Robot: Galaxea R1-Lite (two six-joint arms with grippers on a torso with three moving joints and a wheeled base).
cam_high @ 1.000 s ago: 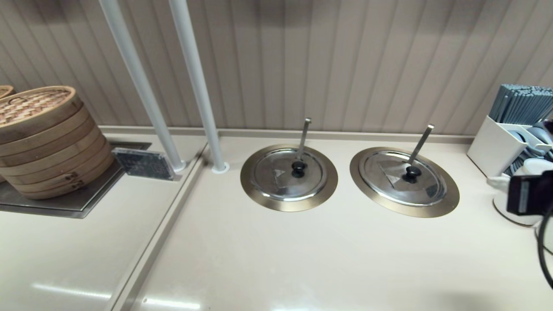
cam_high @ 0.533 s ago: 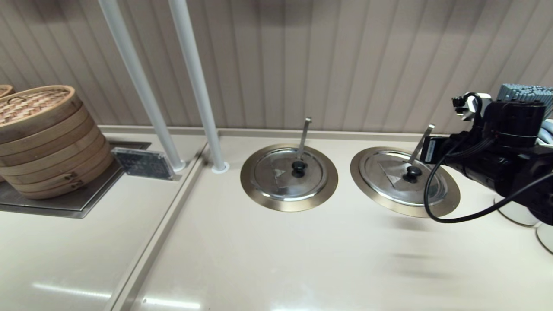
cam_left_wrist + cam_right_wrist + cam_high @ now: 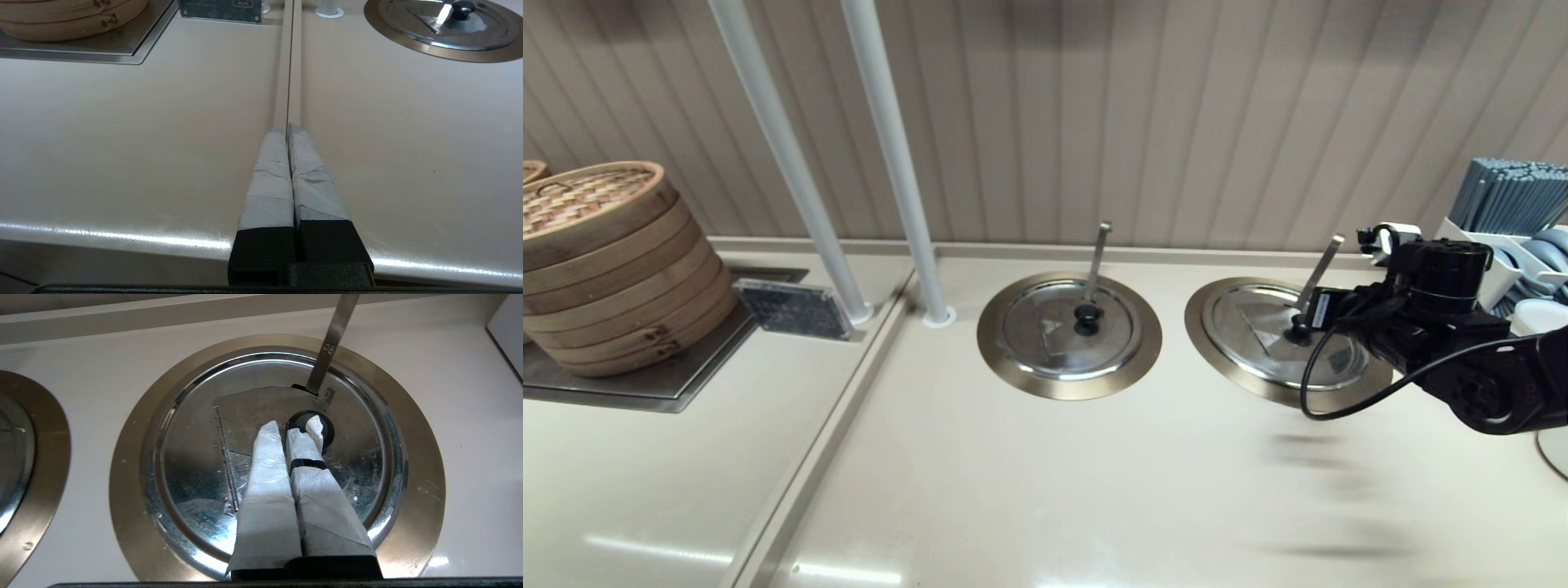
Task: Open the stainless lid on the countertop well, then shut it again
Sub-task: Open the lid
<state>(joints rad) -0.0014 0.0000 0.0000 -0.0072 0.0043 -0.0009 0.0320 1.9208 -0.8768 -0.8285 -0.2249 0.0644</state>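
Right gripper [image 3: 296, 426] hangs over the stainless lid [image 3: 192, 457], taped fingers pressed together, tips at the black knob [image 3: 322, 430]; contact with it is possibly made but hard to confirm. Lid sits flat in the countertop well [image 3: 135, 428]. Slanted utensil handle [image 3: 333, 339] rises at 1 o'clock from the knob. Left gripper [image 3: 287, 130] clenched, empty, near the counter edge.

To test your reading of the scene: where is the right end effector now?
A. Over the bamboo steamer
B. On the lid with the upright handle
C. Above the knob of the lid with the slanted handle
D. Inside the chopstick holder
C: the right wrist view shows the right end effector at the black knob of the stainless lid, which lies flat on the countertop well.
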